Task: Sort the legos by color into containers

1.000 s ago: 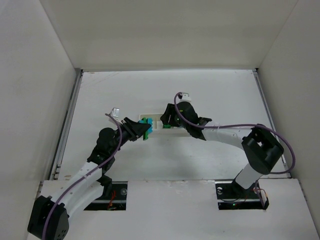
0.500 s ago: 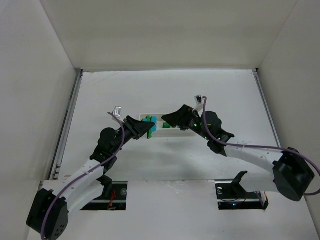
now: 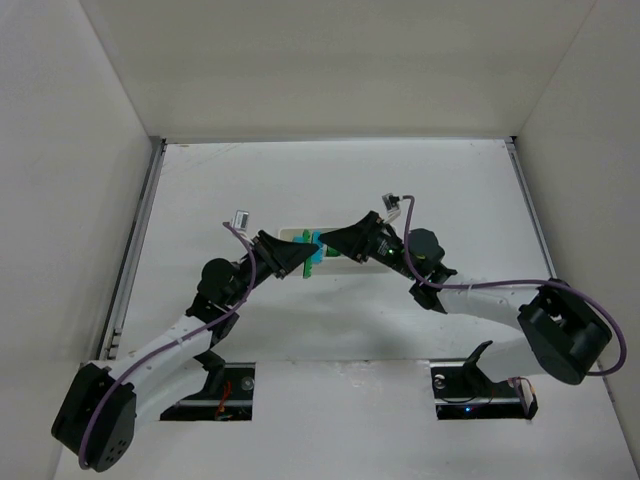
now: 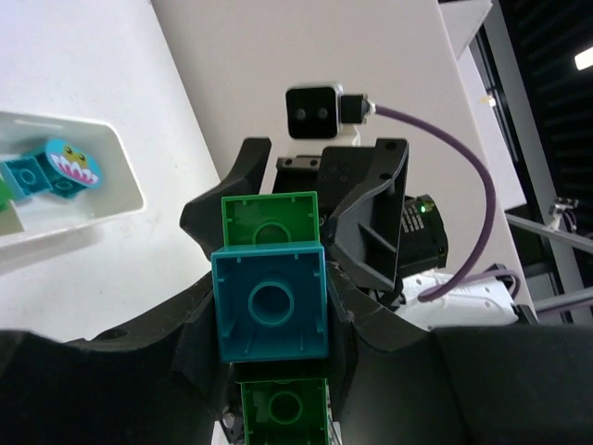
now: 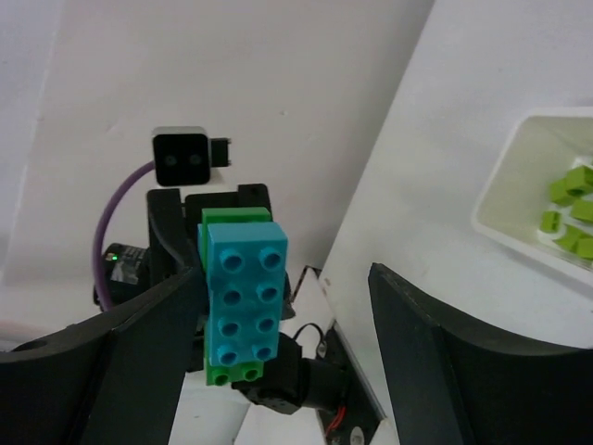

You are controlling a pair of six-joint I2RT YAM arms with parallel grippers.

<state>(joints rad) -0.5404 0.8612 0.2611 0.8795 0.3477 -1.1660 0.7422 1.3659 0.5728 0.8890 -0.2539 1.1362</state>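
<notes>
A cluster of legos (image 4: 269, 301), two cyan bricks with green between them, is held off the table with my left gripper (image 4: 269, 313) shut on it. In the top view the cluster (image 3: 313, 254) hangs over the white tray (image 3: 292, 234). My right gripper (image 3: 335, 243) faces it, open. In the right wrist view one cyan brick (image 5: 246, 297) lies between the right gripper's (image 5: 285, 278) fingers, close to the left finger (image 5: 120, 371), with a wide gap to the other. One tray compartment (image 4: 120, 199) holds cyan pieces (image 4: 56, 167); another (image 5: 505, 209) holds yellow-green pieces (image 5: 570, 213).
Both arms meet over the middle of the table, covering most of the tray. White walls close the left, back and right sides (image 3: 100, 150). The right wrist's camera and its purple cable (image 4: 315, 111) sit just beyond the cluster.
The right arm swung from over the tray round to face the cluster, and its jaws opened. The left gripper carried the cluster slightly to the right.
</notes>
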